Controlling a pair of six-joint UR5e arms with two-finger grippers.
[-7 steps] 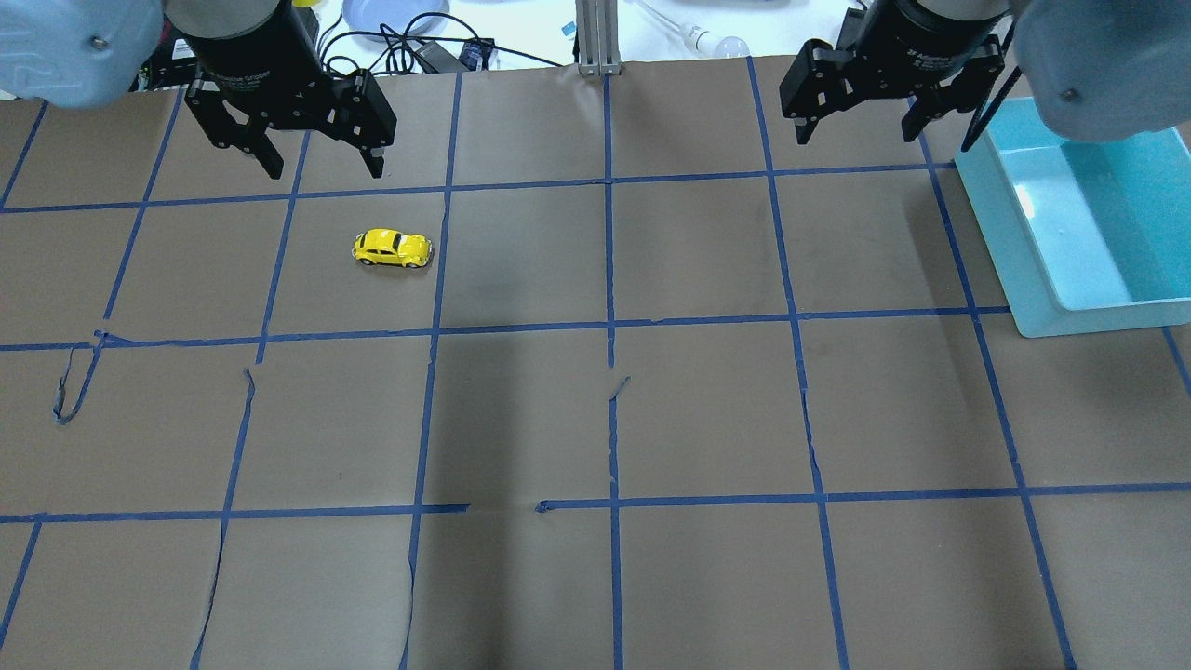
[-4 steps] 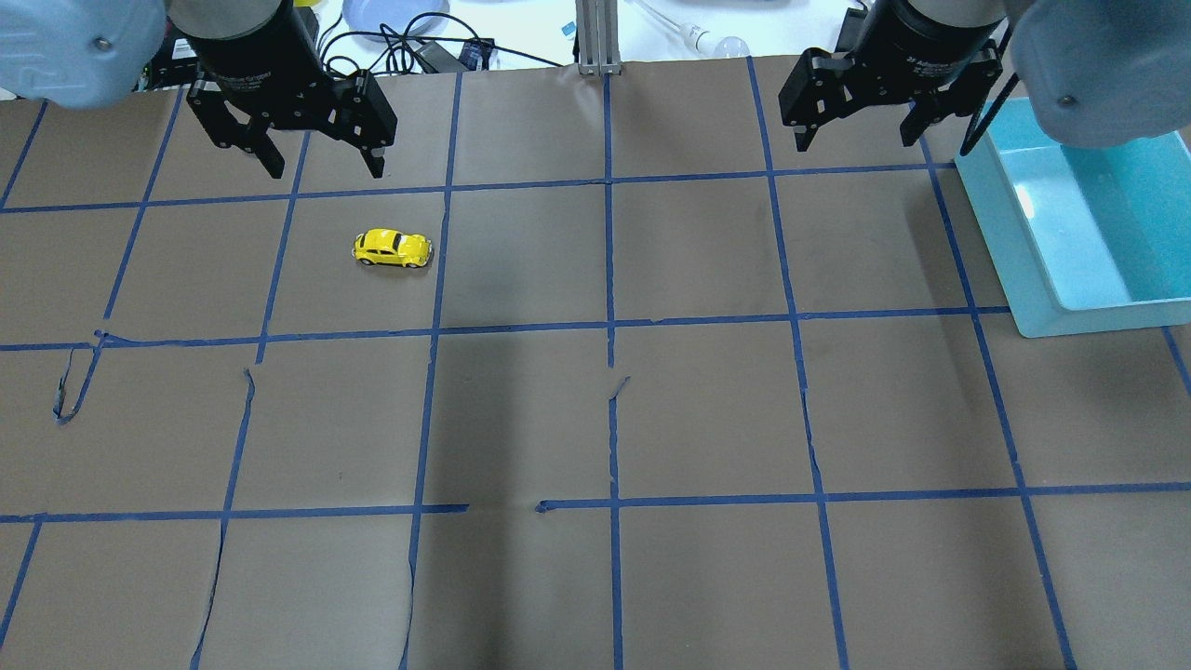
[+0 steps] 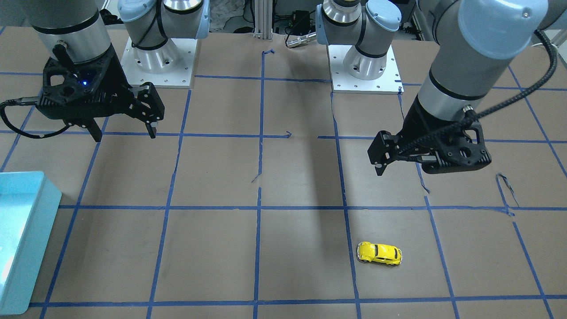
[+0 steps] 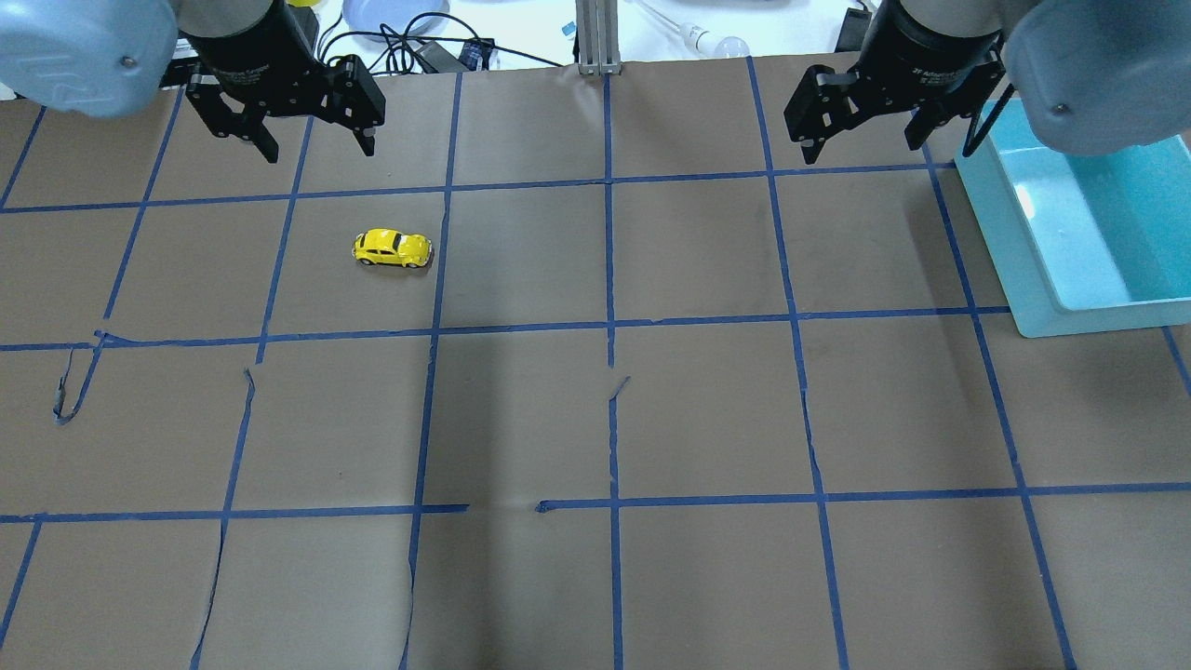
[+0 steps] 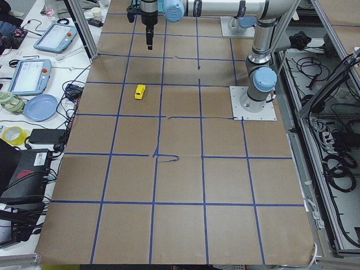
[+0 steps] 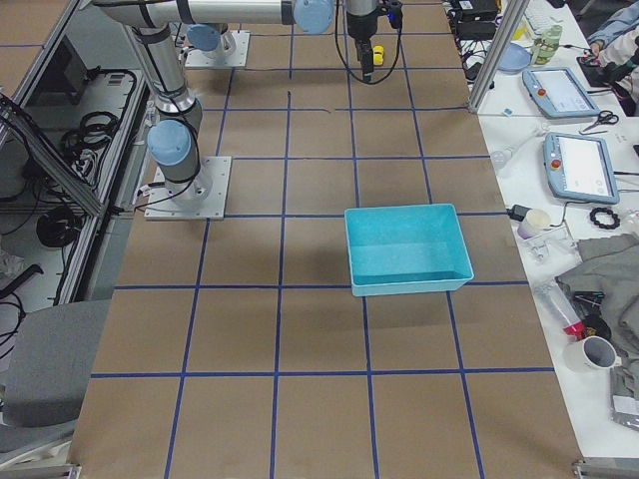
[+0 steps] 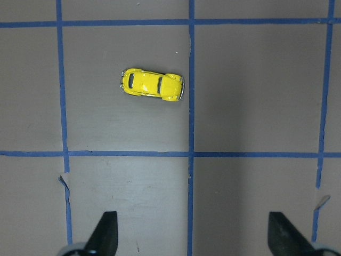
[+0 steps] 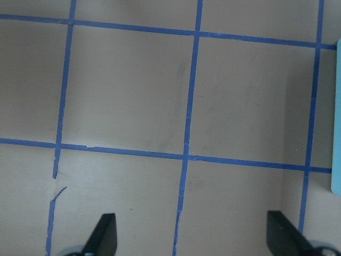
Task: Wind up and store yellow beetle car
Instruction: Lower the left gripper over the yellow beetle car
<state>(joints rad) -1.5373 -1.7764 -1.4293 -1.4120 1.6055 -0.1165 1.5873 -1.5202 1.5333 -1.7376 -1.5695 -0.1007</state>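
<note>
Left end effector [image 4: 320,152] and right end effector [image 4: 866,149] read "2F Adaptive Gripper"

The beetle car [image 4: 392,248] lies on the table [image 4: 698,419] in its left half, on the side far from the robot. It lies lengthwise left to right, just left of a tape line [image 4: 435,288]. The left hand [image 4: 318,149] hangs above the table near the car, apart from it. The bin [image 4: 991,237] sits at the table's right edge, also on the far side. The right hand [image 4: 863,147] hangs above the table to the left of the bin, well apart from the car.
</note>
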